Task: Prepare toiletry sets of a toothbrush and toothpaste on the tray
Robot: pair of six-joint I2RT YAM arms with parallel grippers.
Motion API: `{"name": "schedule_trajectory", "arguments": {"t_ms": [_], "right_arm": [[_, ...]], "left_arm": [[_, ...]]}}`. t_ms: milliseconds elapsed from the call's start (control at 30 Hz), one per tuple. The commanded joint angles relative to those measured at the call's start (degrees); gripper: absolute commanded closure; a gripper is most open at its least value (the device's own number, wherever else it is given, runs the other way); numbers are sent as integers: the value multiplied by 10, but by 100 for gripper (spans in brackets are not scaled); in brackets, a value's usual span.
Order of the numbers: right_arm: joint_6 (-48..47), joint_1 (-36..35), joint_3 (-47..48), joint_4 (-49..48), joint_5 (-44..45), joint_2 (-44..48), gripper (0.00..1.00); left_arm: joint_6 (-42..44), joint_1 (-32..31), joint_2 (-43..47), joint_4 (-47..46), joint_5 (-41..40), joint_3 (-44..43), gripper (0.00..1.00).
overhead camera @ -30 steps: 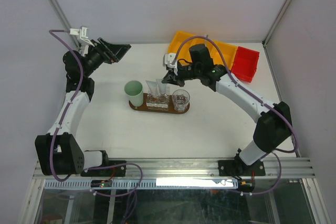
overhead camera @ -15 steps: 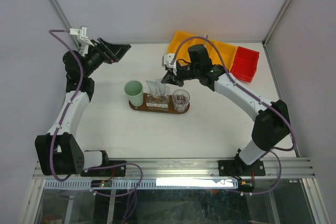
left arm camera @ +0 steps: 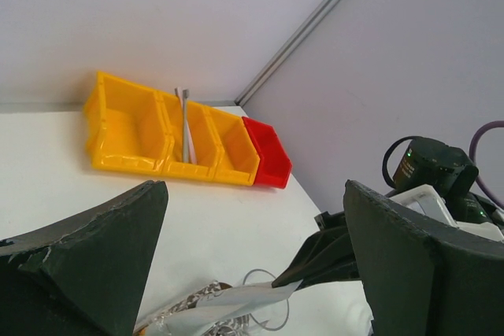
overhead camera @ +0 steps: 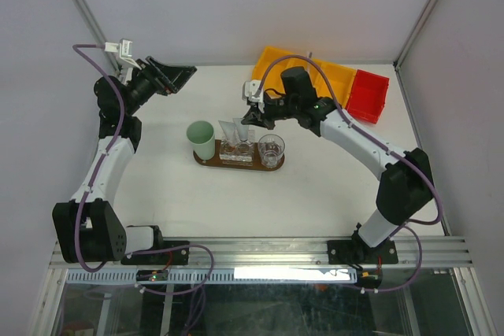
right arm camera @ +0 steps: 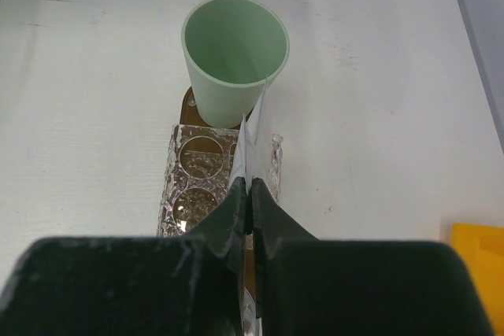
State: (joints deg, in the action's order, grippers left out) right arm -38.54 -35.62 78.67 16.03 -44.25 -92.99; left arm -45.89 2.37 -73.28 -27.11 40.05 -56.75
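While the right end effector (overhead camera: 253, 112) pinches a white toothpaste tube (right arm camera: 253, 135) by its crimped end over the clear holder (right arm camera: 197, 186) on the tray (overhead camera: 206, 160), beside the mint cup (right arm camera: 235, 53), I'd judge it is being seated. Next it should lower straight, then let go. The left end effector (left arm camera: 253, 188) gapes wide and empty. Since a second ago, only the right arm has crept slightly to the left.

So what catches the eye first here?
Likely the right gripper, pinched shut on a white tube above the clear holder at the middle of the wooden tray, with a mint-green cup at its left end. Next, the bright yellow bin and red bin at the far right.
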Motion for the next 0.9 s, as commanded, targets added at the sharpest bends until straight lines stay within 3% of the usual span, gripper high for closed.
{"name": "schedule_trajectory", "arguments": {"t_ms": [0,867], "right_arm": [[-3,-3,1,-44,-6,4,100],[26,-1,-38,-88,-7,-8,100]], "left_arm": [[-5,6,3,-36,14,-12,1],[-7,8,2,-38,15,-10,1]]}}
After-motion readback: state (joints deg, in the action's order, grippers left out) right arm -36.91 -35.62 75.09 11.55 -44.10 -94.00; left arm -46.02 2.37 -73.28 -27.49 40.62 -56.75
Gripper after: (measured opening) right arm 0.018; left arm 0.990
